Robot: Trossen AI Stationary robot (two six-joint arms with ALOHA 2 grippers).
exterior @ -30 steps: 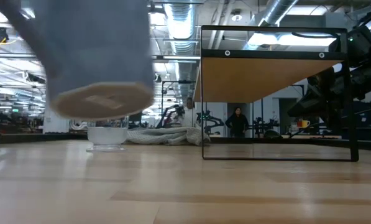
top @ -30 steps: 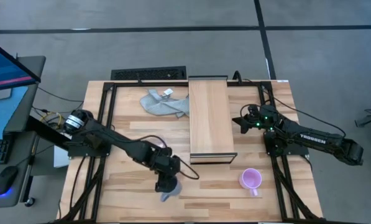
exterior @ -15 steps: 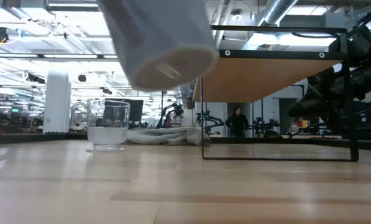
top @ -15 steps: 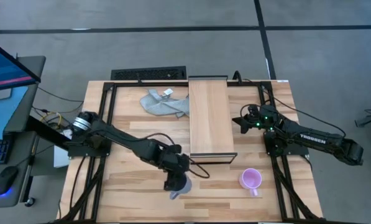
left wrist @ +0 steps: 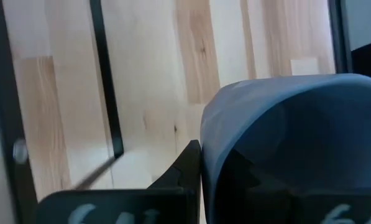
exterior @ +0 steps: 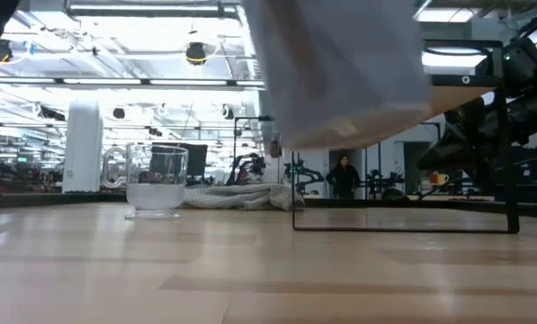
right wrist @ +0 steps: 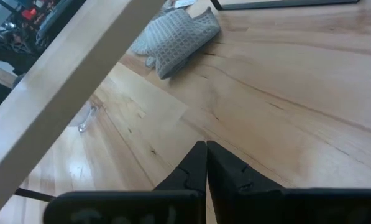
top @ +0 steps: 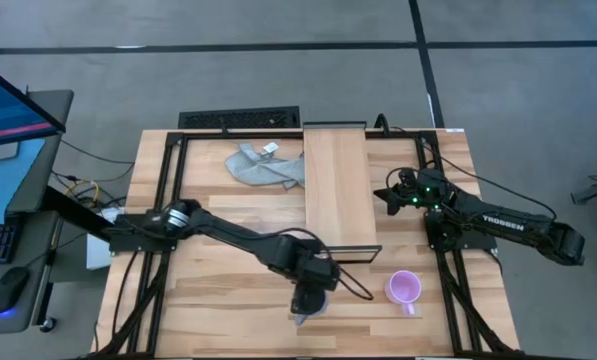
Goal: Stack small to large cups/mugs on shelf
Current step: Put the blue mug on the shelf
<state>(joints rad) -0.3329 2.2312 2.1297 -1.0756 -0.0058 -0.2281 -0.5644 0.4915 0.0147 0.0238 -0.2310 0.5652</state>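
Observation:
My left gripper [top: 306, 300] is shut on the blue-grey mug [exterior: 340, 81] above the table's near middle, left of the pink-purple mug [top: 403, 290], which stands upright on the table. The mug fills the lower right of the left wrist view [left wrist: 291, 143]. The clear glass cup [exterior: 156, 184] stands on the table farther back. The light-wood shelf [top: 336, 190] stands at the table's middle, its dark frame in the low view [exterior: 398, 225]. My right gripper [top: 388, 195] is shut and empty, right of the shelf. My left gripper holds the blue-grey mug at its rim wall [left wrist: 213, 155], coming from above. One finger [left wrist: 185, 177] lies against the wall's outside; the other shows inside the mug. The mug hangs below the gripper, lifted clear of the table, its base [exterior: 358, 130] tilted.
A grey cloth [top: 263, 165] lies at the far side, left of the shelf. Black frame rails run along the table's left [top: 173, 190] and right [top: 448, 270] sides. A person stands in the room far behind the table [exterior: 344, 175].
My left gripper has carried the blue-grey mug toward the table's right edge, along the near side, toward the pink-purple mug. The mug stays lifted clear of the table. The glass cup, partly hidden behind the mug a second ago, shows whole now.

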